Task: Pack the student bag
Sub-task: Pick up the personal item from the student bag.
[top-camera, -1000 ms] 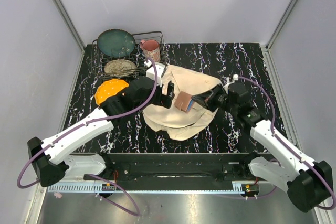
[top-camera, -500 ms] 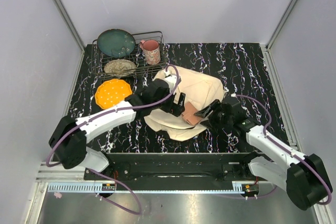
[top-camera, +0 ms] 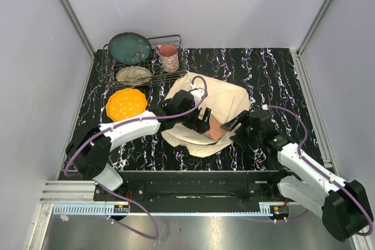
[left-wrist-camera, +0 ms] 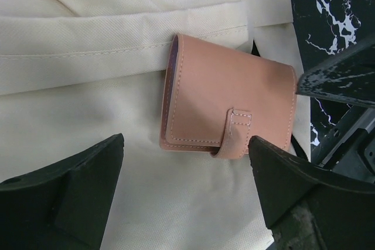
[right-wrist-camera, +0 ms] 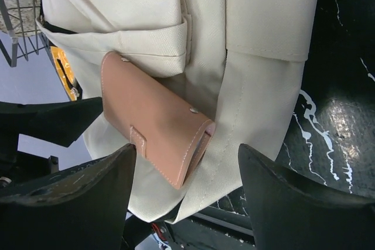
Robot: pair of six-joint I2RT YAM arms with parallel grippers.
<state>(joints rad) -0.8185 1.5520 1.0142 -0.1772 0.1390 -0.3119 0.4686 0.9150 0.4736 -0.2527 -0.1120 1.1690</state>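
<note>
From above, the student bag [top-camera: 225, 95] lies mid-table [top-camera: 275, 74], and both arms meet over its near edge. Left wrist: the left gripper [left-wrist-camera: 184, 162] hangs spread wide and empty above a tan wallet [left-wrist-camera: 231, 106], whose end lies on top of a fold of the bag. Right wrist: the right gripper [right-wrist-camera: 186, 162] is spread too, gripping nothing, with the wallet lying loose on the fabric.
</note>
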